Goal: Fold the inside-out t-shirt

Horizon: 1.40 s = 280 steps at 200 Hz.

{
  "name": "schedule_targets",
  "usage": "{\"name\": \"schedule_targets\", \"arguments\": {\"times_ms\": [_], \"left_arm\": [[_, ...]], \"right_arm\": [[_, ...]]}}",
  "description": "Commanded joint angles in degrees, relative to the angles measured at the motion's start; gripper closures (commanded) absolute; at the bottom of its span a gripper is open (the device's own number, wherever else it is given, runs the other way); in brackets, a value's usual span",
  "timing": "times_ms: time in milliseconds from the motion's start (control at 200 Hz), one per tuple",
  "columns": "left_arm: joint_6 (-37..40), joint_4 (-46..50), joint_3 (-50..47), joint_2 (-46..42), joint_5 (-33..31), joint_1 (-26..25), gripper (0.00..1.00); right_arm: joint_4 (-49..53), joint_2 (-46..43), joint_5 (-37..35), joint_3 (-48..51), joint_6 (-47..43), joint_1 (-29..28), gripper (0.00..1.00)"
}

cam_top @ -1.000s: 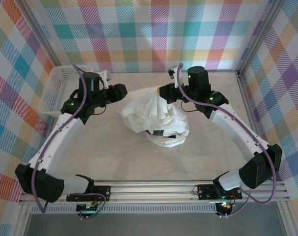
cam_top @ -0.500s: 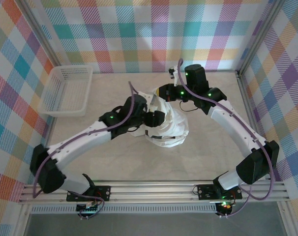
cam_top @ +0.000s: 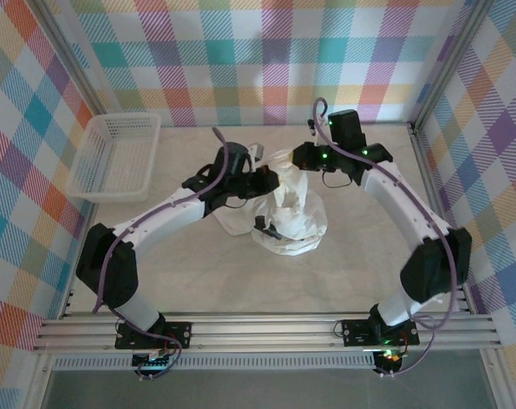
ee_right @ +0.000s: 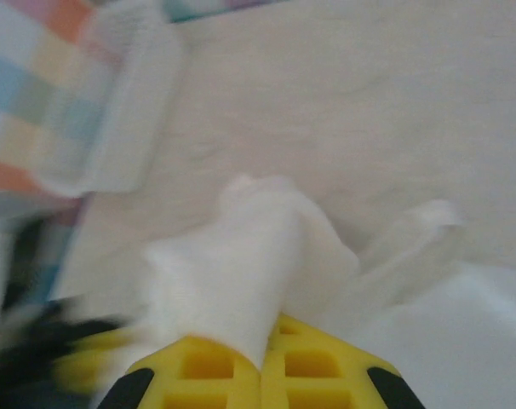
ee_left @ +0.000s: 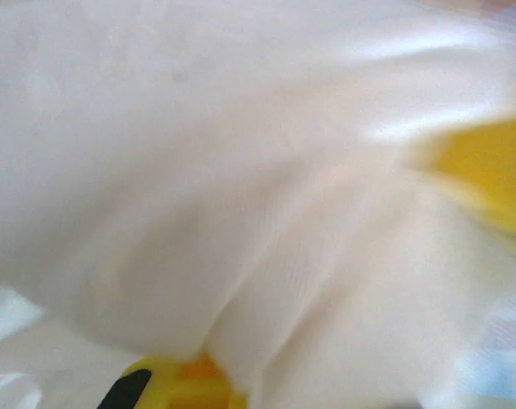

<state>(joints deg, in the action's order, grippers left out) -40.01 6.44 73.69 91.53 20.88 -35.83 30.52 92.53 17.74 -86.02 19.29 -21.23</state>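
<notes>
From above, the inside-out t-shirt (cam_top: 288,217) is a crumpled heap in the middle of the table (cam_top: 198,273), with one part drawn up toward the far side between your two arms. Your left hand (cam_top: 264,181) is at the left side of the heap's raised part and your right hand (cam_top: 297,158) is at its raised far edge. From here you cannot tell how either hand is set. The white mesh basket (cam_top: 117,158) lies well apart in the far left corner and, by my judgement, is no obstacle.

In the left wrist view, the blurred white t-shirt (ee_left: 224,187) drapes over the yellow fingers (ee_left: 488,166). The left hand is pinching it.

In the right wrist view, your right hand (ee_right: 265,362) is pressed together on a ridge of the t-shirt (ee_right: 241,273), which rises from between the fingers (ee_right: 318,375). Beyond it are bare table (ee_right: 369,102) and the basket (ee_right: 126,102).

Expect the t-shirt to be light and limp. It will likely sag, slip and hold no shape, so take it at a hem, shoulder seam or the collar, not at a mid-panel bunch. The main hindrances look to be its own tangled folds and how close your arms are over the heap.
</notes>
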Motion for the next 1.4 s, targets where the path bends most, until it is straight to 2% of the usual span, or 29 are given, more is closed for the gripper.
{"name": "schedule_targets", "arguments": {"times_ms": [0, 65, 125, 210, 255, 370, 485, 570, 660, 735, 770, 815, 820, 840, 880, 935, 995, 1040, 1085, 1105, 1165, 1260, 1395], "left_arm": [[-12.0, -6.2, 0.0, -7.6, 12.1, 1.7, 1.0], [-11.4, -2.5, 0.9, -9.0, 12.2, 2.1, 1.0], [-8.7, 2.3, 2.4, -9.6, 11.2, 2.4, 1.0], [-5.7, 8.0, 3.9, -9.8, 9.3, 2.7, 1.0], [-5.2, 8.9, 3.9, -9.7, 8.5, 2.9, 1.0], [-5.1, 11.3, 4.1, -9.4, 8.3, 3.4, 1.0], [-4.6, 12.6, 5.4, -8.7, 8.3, 3.4, 1.0], [-4.5, 12.6, 6.0, -8.5, 8.5, 3.4, 1.0], [-4.6, 12.1, 6.6, -8.5, 9.3, 3.4, 1.0], [-2.5, 12.6, 7.2, -8.5, 10.3, 3.4, 1.0], [-1.2, 13.9, 7.8, -8.8, 10.2, 3.6, 1.0], [0.1, 14.7, 8.0, -9.3, 9.8, 4.0, 1.0], [0.1, 14.8, 8.0, -9.4, 9.8, 4.1, 1.0], [0.4, 15.2, 7.9, -9.6, 9.7, 4.6, 1.0], [0.9, 16.1, 7.6, -9.9, 9.6, 6.0, 1.0], [1.9, 17.6, 6.7, -10.1, 9.4, 8.9, 1.0], [2.6, 16.9, 4.1, -9.5, 10.4, 12.7, 1.0], [2.4, 14.6, 1.8, -8.5, 12.3, 15.4, 0.9], [1.3, 11.1, -0.3, -7.7, 14.9, 17.1, 0.78], [1.1, 10.2, -0.9, -7.5, 16.0, 17.4, 0.71], [1.7, 10.0, -1.2, -7.6, 17.7, 17.8, 0.63], [5.0, 14.0, -0.7, -10.0, 17.6, 17.8, 0.58], [10.4, 18.8, -3.6, -18.6, 13.4, 16.9, 0.49]], "right_arm": [[3.7, 7.1, -1.4, 1.0, -10.1, 0.8, 0.96], [1.9, 6.3, 5.1, 1.5, -8.2, 0.8, 0.91], [-1.5, 3.0, 8.5, 3.5, -5.7, 0.8, 0.81], [-3.4, -3.7, 6.4, 6.3, -2.4, 0.8, 0.61], [-5.0, -8.0, 4.8, 8.7, -1.1, 0.8, 0.54], [-8.9, -18.1, 3.1, 15.3, -2.2, 0.1, 0.47], [-11.4, -25.2, 1.2, 20.8, -7.6, -4.2, 0.42], [-14.3, -26.3, 1.3, 24.7, -12.7, -8.0, 0.35], [-15.2, -22.5, -0.2, 24.8, -14.8, -9.4, 0.33], [-16.0, -18.4, -3.9, 22.9, -14.2, -9.4, 0.4], [-15.9, -16.7, -3.1, 21.4, -14.8, -9.4, 0.49], [-14.8, -14.8, -0.5, 18.7, -15.1, -9.4, 0.68], [-14.4, -14.4, 0.4, 18.1, -15.1, -9.4, 0.74], [-13.6, -13.9, 2.3, 17.0, -15.1, -9.4, 0.85], [-12.6, -13.3, 7.7, 15.2, -15.0, -9.2, 1.0], [-12.8, -13.9, 17.5, 14.1, -12.7, -8.5, 1.0], [-18.9, -14.7, 32.5, 15.4, -5.9, -6.7, 1.0], [-29.0, -15.2, 40.9, 17.9, 2.9, -5.7, 1.0], [-39.7, -15.3, 45.0, 20.6, 11.9, -5.0, 1.0], [-43.2, -15.2, 45.8, 21.5, 15.0, -4.7, 1.0], [-47.6, -14.7, 46.3, 22.4, 19.6, -3.8, 1.0], [-46.1, -14.1, 43.9, 22.8, 20.1, -2.3, 1.0], [-45.1, -12.4, 42.1, 23.1, 20.8, -0.8, 1.0]]}}
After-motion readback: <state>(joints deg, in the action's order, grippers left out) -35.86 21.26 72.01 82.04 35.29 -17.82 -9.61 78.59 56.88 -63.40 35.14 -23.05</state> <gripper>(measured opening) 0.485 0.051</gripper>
